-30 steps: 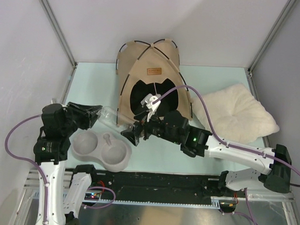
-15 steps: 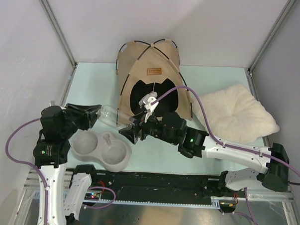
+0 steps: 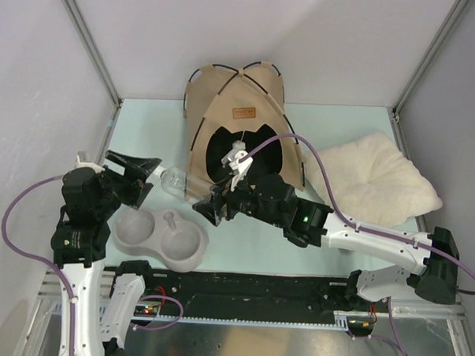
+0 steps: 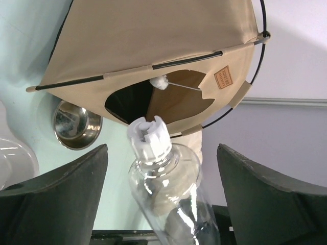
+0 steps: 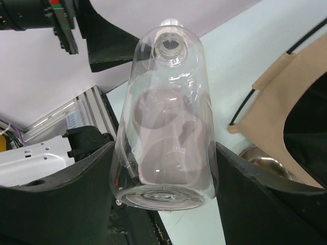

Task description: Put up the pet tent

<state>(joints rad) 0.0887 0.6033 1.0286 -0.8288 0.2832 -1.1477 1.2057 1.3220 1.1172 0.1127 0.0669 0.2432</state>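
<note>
My left claw (image 4: 162, 149) stands spread around the cap of the clear bottle (image 5: 163, 102); my right claw (image 5: 163, 147) alone pinches its base. That slick plastic could slip and knock the pet tent (image 3: 241, 95), standing upper centre.

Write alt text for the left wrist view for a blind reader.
A clear, white-capped plastic bottle sits between the left tool's open fingers, a gap on each side. Behind it is the tan pet tent with its cat-head doorway, white pompom and brown label, a steel bowl beside it.
</note>
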